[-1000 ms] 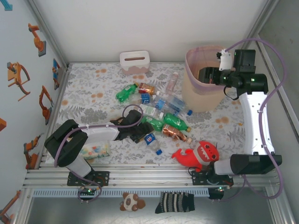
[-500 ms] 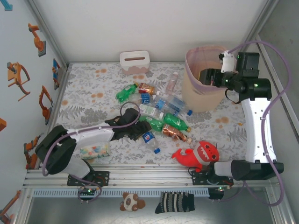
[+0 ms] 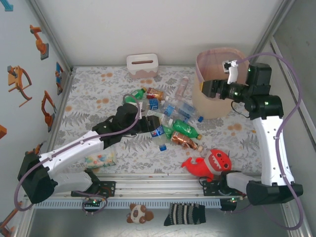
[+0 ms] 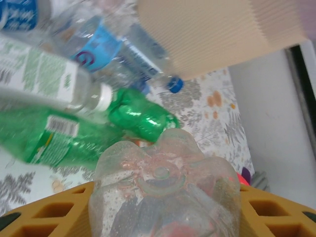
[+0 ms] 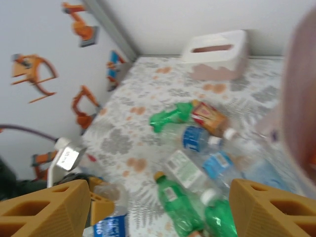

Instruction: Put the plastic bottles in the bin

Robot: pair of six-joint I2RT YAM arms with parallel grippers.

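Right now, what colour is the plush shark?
Red plush shark, best in the top external view.

Legible Pepsi text on one bottle

bottle [image 4: 165,187] is gleaming as clear glossy plastic | bin [image 4: 217,34] is showing matt, finely ribbed plastic | my left fingers [image 4: 49,215] and right fingers [image 5: 44,210] are looking matt ochre plastic | shark [image 3: 207,163] is looking soft plush
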